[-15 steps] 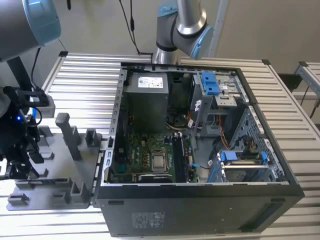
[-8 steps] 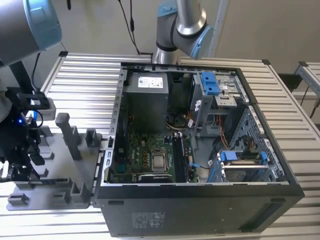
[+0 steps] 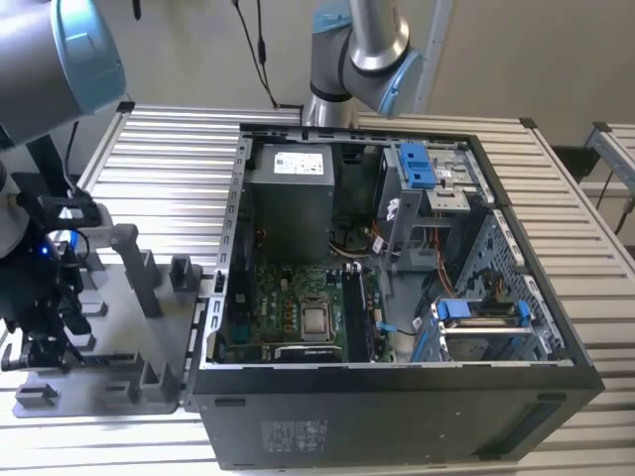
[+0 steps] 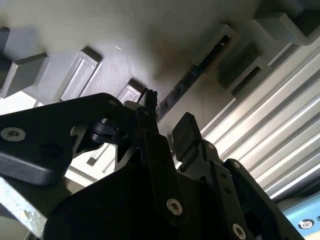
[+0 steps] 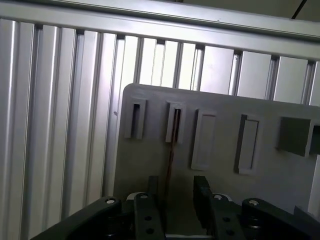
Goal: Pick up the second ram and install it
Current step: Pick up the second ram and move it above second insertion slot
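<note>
End effector (image 5: 176, 184) open, low over the tray (image 5: 220, 100), ram (image 5: 170, 150) on edge in a slot between its fingers (image 5: 201, 192), slatted counter (image 5: 60, 100) beyond

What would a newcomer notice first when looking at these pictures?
The open black computer case sits in the middle of the exterior view. At that view's left, the gripper hangs open over the grey tray, straddling the thin second ram standing on edge there.
</note>
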Controlling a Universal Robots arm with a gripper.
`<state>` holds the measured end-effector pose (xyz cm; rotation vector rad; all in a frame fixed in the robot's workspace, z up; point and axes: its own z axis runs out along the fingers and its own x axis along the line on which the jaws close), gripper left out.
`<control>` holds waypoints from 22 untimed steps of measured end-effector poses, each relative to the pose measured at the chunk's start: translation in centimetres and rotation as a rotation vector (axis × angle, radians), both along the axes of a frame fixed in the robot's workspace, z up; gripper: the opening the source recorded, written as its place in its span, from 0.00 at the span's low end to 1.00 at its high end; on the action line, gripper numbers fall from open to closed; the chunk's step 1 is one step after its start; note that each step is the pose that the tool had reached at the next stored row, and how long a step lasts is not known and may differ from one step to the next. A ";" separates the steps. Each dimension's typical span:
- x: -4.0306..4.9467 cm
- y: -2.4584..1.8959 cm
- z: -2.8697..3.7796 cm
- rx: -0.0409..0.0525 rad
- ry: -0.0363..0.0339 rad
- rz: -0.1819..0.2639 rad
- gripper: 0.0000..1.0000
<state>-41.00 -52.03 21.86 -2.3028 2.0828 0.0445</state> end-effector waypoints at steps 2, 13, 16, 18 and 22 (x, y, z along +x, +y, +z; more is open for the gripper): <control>0.00 -0.06 -0.24 0.0000 0.0000 0.003 0.42; -0.01 -0.27 -1.31 0.0000 0.0000 0.017 0.42; -0.02 -0.28 -1.54 0.0000 0.0000 0.019 0.42; -0.04 -0.28 -1.70 0.0001 -0.0001 0.020 0.42; -0.08 -0.29 -1.98 0.0001 -0.0001 0.022 0.42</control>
